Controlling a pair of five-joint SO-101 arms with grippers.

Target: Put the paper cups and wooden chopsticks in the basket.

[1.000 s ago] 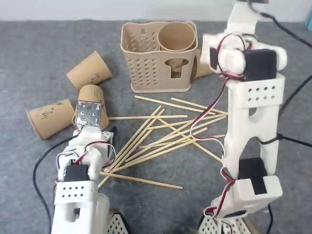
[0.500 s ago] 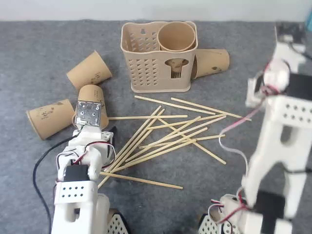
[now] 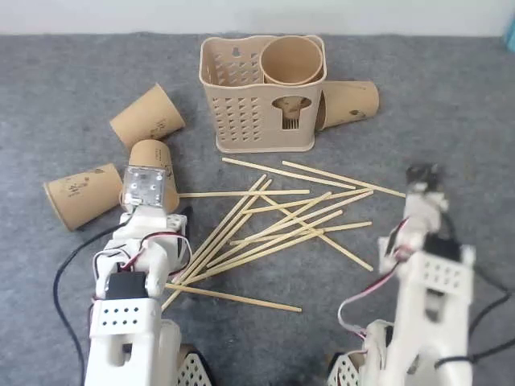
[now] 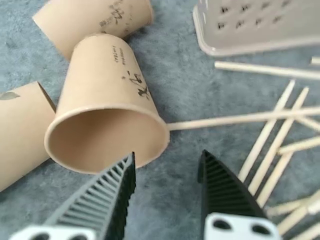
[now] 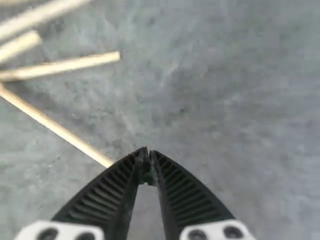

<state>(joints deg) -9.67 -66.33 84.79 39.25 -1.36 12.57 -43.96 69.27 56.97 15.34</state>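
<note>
The beige slotted basket (image 3: 256, 104) stands at the back with one paper cup (image 3: 291, 59) upright inside. Another cup (image 3: 348, 103) lies against its right side. Three cups lie at the left (image 3: 147, 117), (image 3: 75, 195), (image 3: 151, 158). Wooden chopsticks (image 3: 273, 221) are scattered mid-table. My left gripper (image 4: 167, 172) is open just before the mouth of the lying cup (image 4: 107, 110), not touching it. My right gripper (image 5: 146, 161) is shut and empty, low over the mat beside a chopstick end (image 5: 102, 160). The right arm (image 3: 424, 241) sits folded at the front right.
A grey mat (image 3: 451, 121) covers the table. The basket corner (image 4: 260, 25) and several chopsticks (image 4: 270, 145) lie off to one side of the left gripper. Two more cups (image 4: 95, 20), (image 4: 20, 130) flank the near cup. Bare mat lies at the far right.
The right arm has swung from high beside the basket down and back to a folded pose at the front right. The left arm and the cups have not moved.
</note>
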